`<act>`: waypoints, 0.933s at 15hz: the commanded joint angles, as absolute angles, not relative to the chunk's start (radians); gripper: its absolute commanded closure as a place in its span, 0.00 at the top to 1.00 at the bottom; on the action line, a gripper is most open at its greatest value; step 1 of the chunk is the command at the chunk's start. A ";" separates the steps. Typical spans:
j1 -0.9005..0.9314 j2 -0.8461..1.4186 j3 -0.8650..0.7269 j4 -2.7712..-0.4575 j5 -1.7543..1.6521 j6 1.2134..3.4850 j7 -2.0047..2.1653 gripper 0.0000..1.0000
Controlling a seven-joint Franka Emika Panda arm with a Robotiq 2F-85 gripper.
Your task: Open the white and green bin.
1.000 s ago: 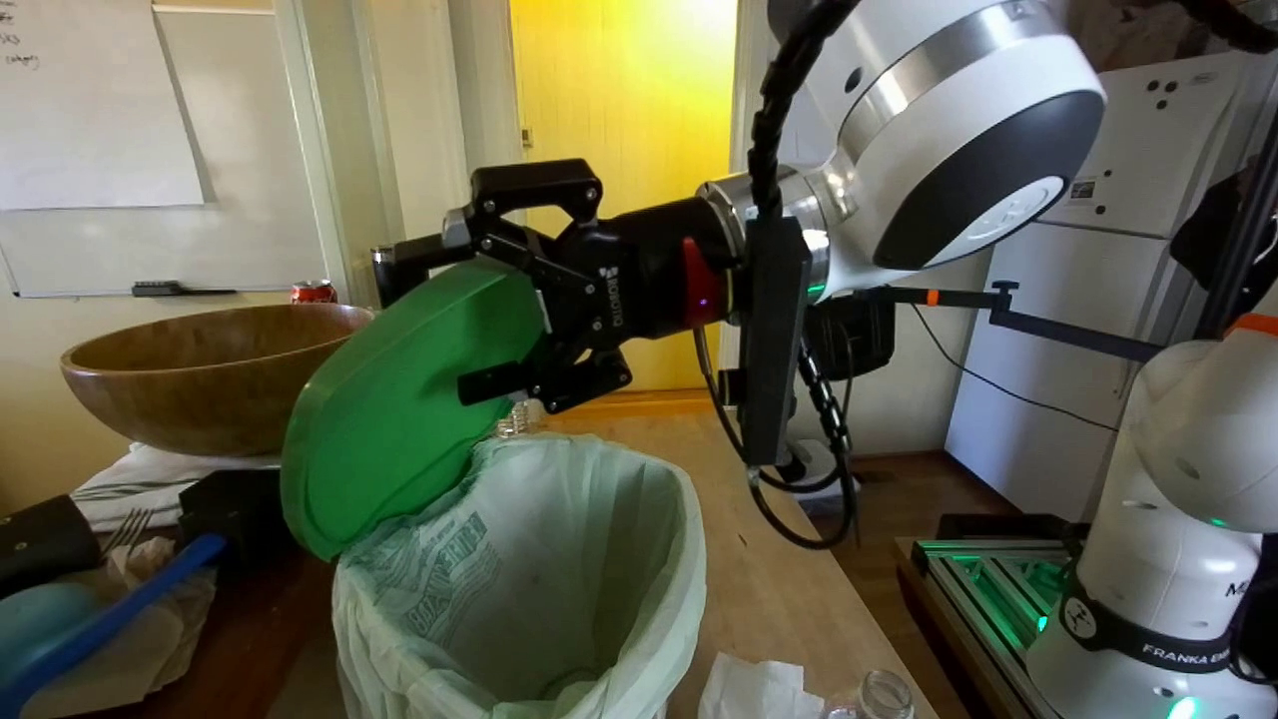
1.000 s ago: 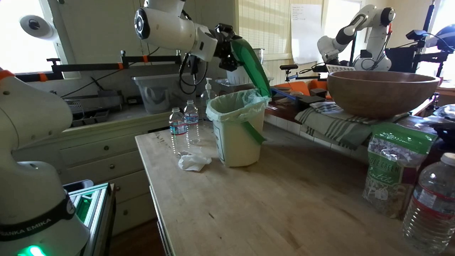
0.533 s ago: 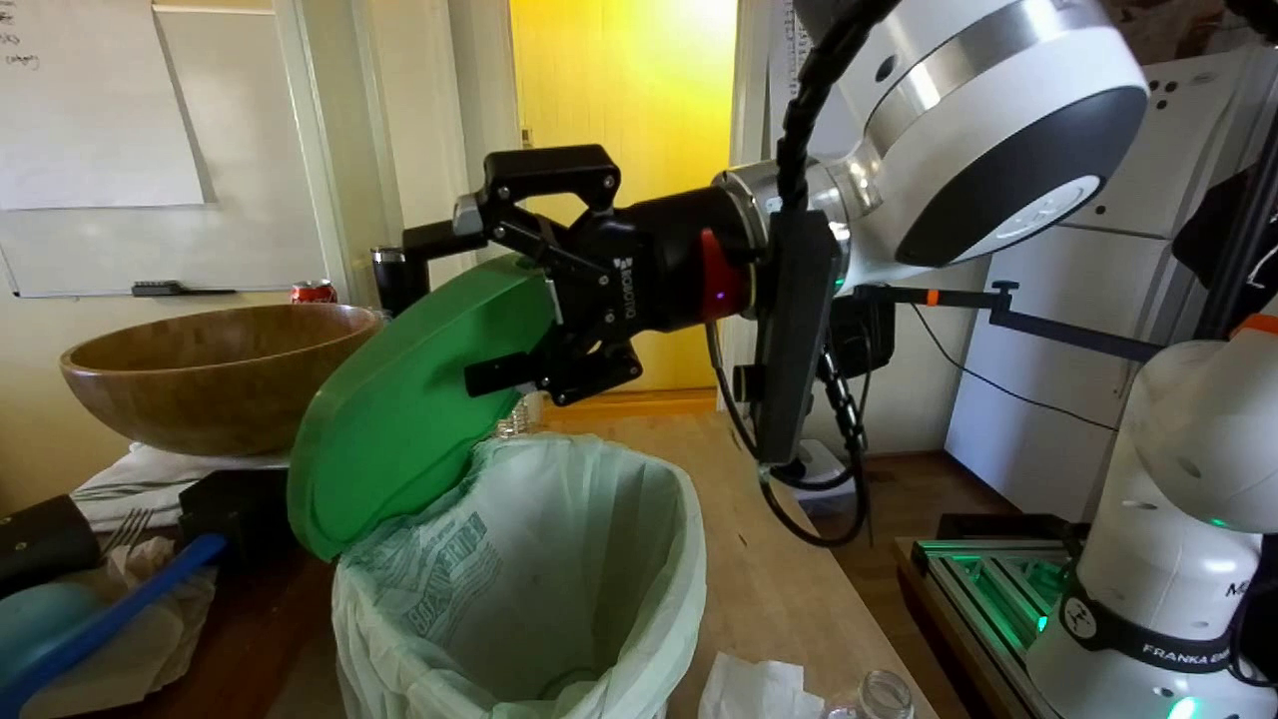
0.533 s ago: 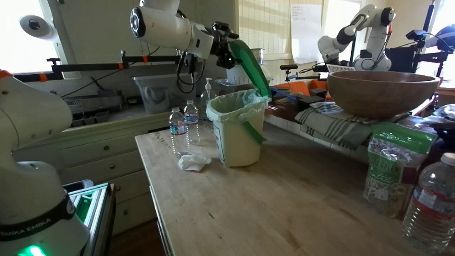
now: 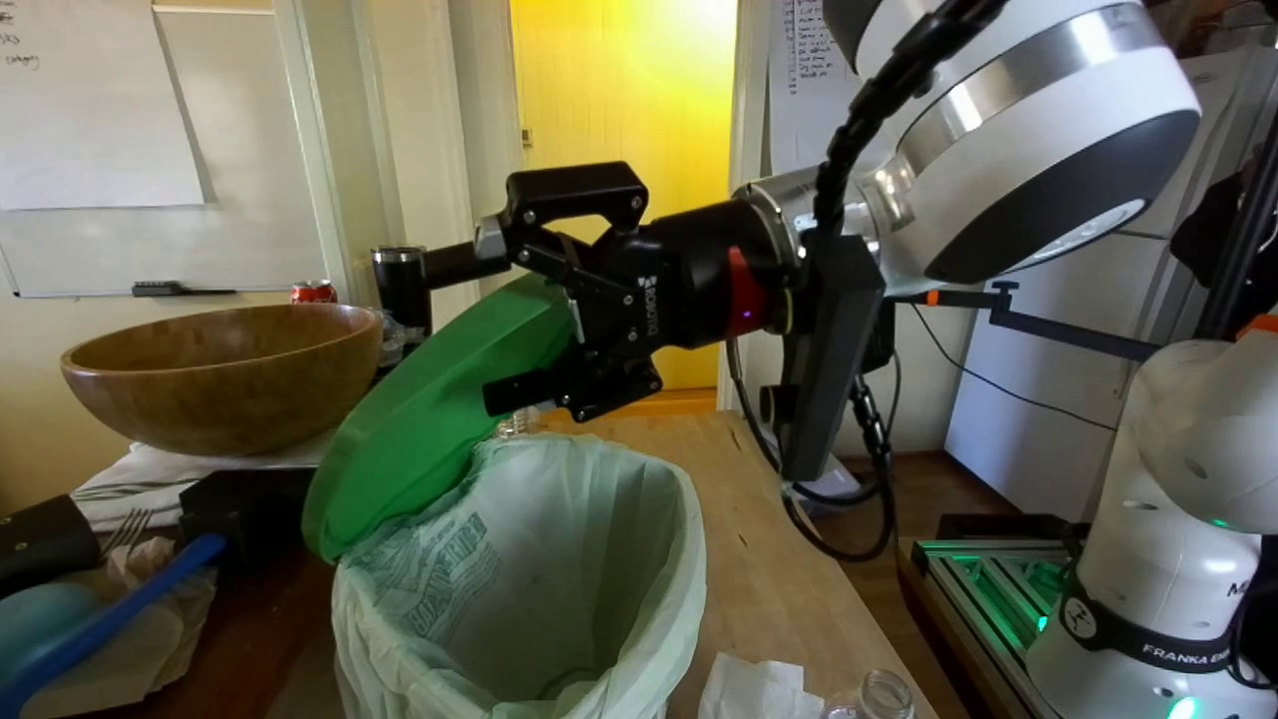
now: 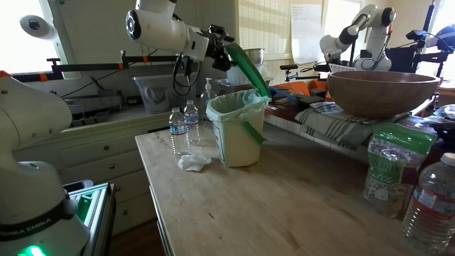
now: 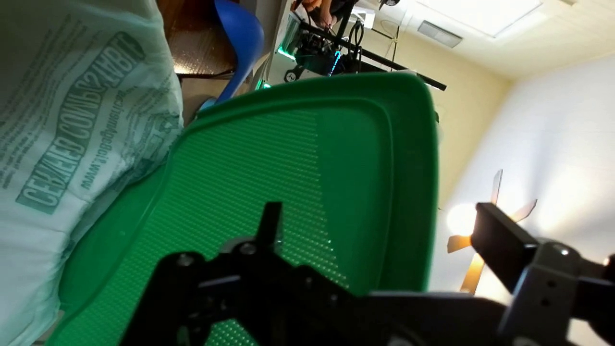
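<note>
The white and green bin (image 6: 237,145) stands upright on the wooden table. Its green lid (image 5: 419,429) is raised and tilted over the opening's far side; it also shows in an exterior view (image 6: 251,73) and in the wrist view (image 7: 355,158). The translucent bag liner (image 5: 599,539) is exposed inside and over the rim. My gripper (image 5: 464,330) is open with its fingers on either side of the lid's upper edge. In the wrist view my gripper (image 7: 378,211) has one finger over the lid's underside and one beyond the edge. The lid's edge sits near the palm; contact is hard to tell.
A brown wooden bowl (image 5: 220,389) on a towel stands beyond the lid. Two water bottles (image 6: 178,129) and crumpled white paper (image 6: 194,162) are near the bin on the wooden table (image 6: 249,206). A green food pouch (image 6: 394,170) stands farther along. A blue utensil (image 5: 120,609) lies nearby.
My gripper has moved back toward the robot's base and, lately, slightly down. The lid has swung the same way, leaning a little more over the opening. The bin body has not moved.
</note>
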State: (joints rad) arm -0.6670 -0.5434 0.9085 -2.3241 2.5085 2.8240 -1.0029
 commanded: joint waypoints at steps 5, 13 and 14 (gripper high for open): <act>-0.729 -0.613 0.921 -2.322 2.508 2.784 -1.000 1.00; -0.889 -0.591 0.984 -2.255 2.508 2.757 -1.020 1.00; -0.910 -0.588 0.996 -2.247 2.508 2.749 -1.025 1.00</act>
State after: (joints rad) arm -0.8399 -0.5991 0.9519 -2.2734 2.5084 2.7812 -1.0119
